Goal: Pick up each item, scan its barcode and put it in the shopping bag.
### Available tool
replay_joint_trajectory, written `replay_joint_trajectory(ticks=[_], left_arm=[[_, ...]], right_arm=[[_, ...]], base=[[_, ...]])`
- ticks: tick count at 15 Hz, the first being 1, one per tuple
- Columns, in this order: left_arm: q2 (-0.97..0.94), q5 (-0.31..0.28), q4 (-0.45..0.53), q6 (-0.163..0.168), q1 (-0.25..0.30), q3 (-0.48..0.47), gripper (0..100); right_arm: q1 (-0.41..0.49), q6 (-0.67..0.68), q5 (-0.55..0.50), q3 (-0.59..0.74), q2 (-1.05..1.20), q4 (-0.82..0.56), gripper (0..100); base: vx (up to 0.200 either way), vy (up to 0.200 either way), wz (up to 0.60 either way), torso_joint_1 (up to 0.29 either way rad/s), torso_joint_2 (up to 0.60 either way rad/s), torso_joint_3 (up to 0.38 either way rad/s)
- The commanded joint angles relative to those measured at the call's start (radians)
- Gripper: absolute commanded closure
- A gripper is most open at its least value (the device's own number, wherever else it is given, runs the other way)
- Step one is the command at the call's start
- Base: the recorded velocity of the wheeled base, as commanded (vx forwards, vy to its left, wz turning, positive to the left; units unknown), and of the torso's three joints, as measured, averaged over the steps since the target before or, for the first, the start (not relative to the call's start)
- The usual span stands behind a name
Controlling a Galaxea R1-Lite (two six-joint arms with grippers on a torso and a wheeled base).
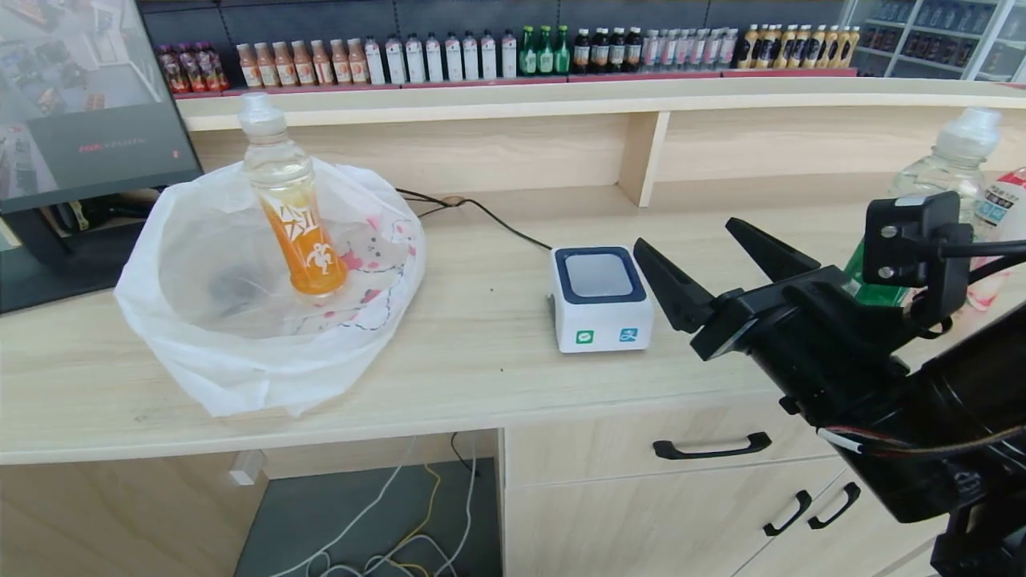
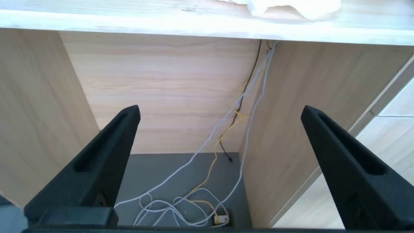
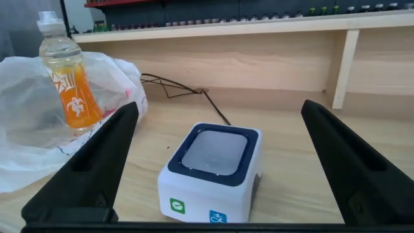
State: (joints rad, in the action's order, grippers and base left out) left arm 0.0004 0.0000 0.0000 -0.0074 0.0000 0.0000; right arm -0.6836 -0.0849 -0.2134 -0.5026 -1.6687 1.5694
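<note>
Right gripper sits nearest, its two black fingers spread wide and holding nothing. Just ahead of its tips stands the barcode scanner, window facing up, with nothing held over it. Farther out, beyond the scanner, the shopping bag lies open on the counter. One orange drink bottle stands upright inside it, so I judge that item finished. Back alongside the gripper's wrist wait a clear bottle with a green label and a pink-and-white labelled bottle, both partly hidden by the arm. By my reading these are yet to be picked, scanned and bagged, so most of the job is left. Left gripper hangs below the counter edge, fingers likewise wide apart and empty, with loose cables on the floor beyond it.
</note>
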Motion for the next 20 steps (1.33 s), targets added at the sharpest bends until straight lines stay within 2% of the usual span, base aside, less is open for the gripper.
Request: replay_joint_trajectory(ticks=[1,6,11,15,20], left_arm=[[0.0,0.0,0.0,0.0,0.0,0.0,0],[0.0,0.0,0.002,0.0,0.0,0.0,0],[0.0,0.0,0.002,0.0,0.0,0.0,0],[0.0,0.0,0.002,0.003,0.0,0.0,0],[0.0,0.0,0.0,0.004,0.0,0.0,0]], right_arm=[[-0.005,-0.001,0.0,0.001,-0.002,0.001,0],[-0.013,-0.004,0.002,0.03,0.001,0.001,0],[-0.097,-0.006,0.002,0.082,0.01,0.001,0],[-0.108,-0.006,0.002,0.108,0.01,0.001,0],[-0.106,-0.006,0.0,0.131,0.02,0.001,0]], base=[[0.0,-0.2,0.0,0.002,0.0,0.002],[0.0,-0.2,0.0,0.002,0.0,0.0],[0.0,-0.2,0.0,0.002,0.0,-0.003],[0.0,-0.2,0.0,0.001,0.0,0.007],[0.0,0.0,0.0,0.0,0.0,0.0]])
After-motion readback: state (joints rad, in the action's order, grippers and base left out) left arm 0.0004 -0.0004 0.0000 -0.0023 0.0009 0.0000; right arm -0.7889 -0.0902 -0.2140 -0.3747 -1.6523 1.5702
